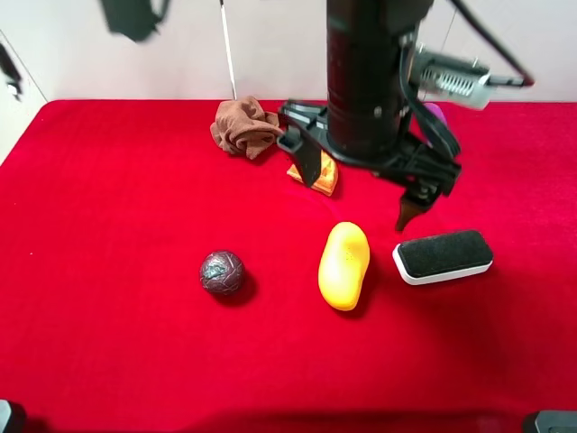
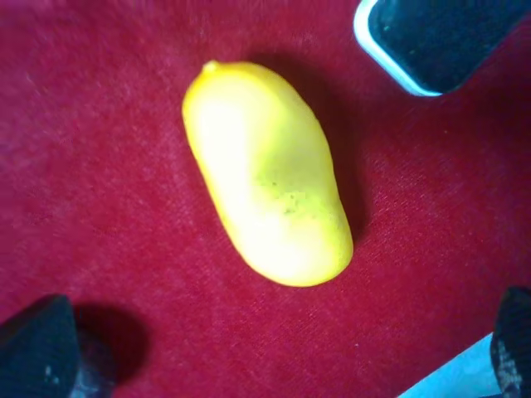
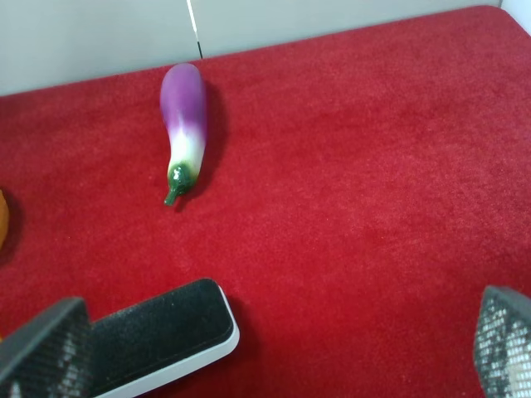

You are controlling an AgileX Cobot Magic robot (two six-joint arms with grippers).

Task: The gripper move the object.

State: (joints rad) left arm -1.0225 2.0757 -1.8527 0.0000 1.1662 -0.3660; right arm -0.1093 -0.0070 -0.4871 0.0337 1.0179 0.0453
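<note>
The yellow oval object [image 1: 343, 265] lies on the red cloth near the middle. It is near the middle of the left wrist view [image 2: 265, 170]. My left gripper [image 1: 357, 198], on the thick black arm with the grey box, has reached across the middle. It hangs open above the table just behind the object, touching nothing. In the left wrist view [image 2: 274, 344] its two fingertips stand far apart on either side of the object's near end. My right gripper [image 3: 274, 344] is open and empty above the cloth, with the black eraser just past one finger.
A black and white eraser [image 1: 443, 257] lies right of the object, also in the wrist views [image 2: 440, 37] [image 3: 162, 332]. A dark ball [image 1: 222, 272] lies to the left. An orange waffle wedge [image 1: 326, 177], a brown cloth [image 1: 243, 126] and a purple eggplant [image 3: 184, 124] lie behind.
</note>
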